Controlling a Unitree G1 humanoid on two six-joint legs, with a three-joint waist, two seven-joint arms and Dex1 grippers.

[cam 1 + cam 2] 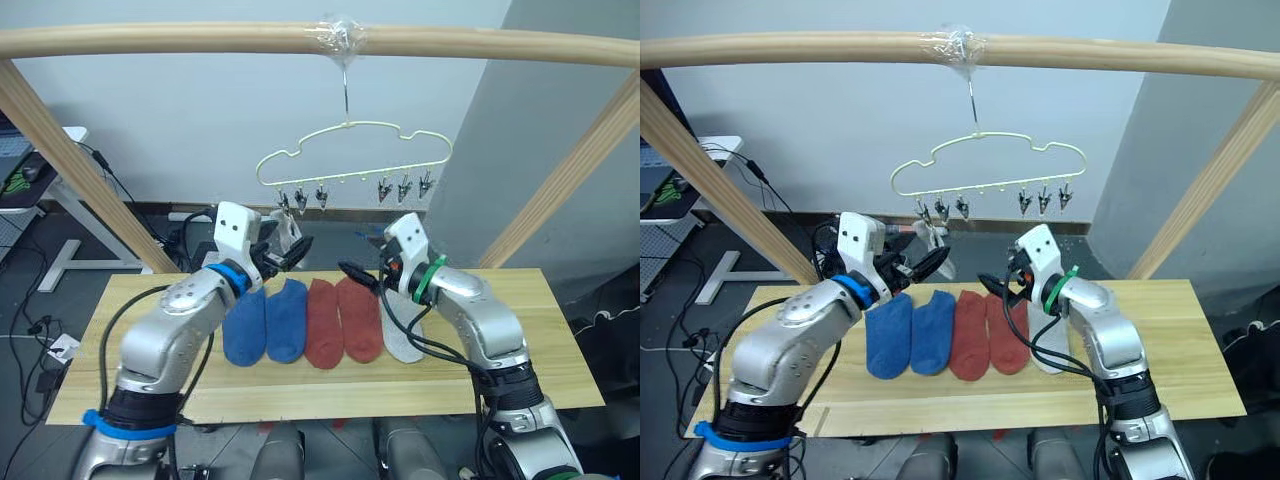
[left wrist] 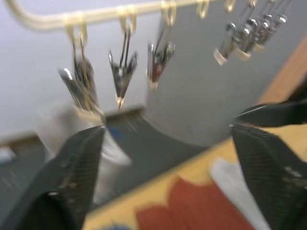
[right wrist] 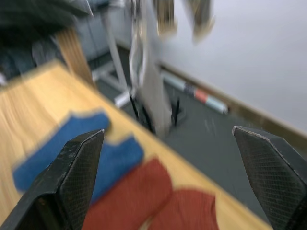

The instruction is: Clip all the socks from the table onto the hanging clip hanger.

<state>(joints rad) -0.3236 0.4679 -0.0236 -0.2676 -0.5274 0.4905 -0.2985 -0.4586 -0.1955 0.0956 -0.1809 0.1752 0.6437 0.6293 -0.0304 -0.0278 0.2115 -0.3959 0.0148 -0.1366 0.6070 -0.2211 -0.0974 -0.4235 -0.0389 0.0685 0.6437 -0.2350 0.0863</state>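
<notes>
Left tool raised beneath clip hanger, agape.

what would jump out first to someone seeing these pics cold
Five socks on the table stand out first: two blue socks, two red socks and a grey sock in a row. Above them the clip hanger hangs from a wooden pole, one pale sock hanging at its leftmost clip. The open left gripper and right gripper hover just below.

Even, soft indoor light on sharp head views; heavy motion blur across both wrist views.
</notes>
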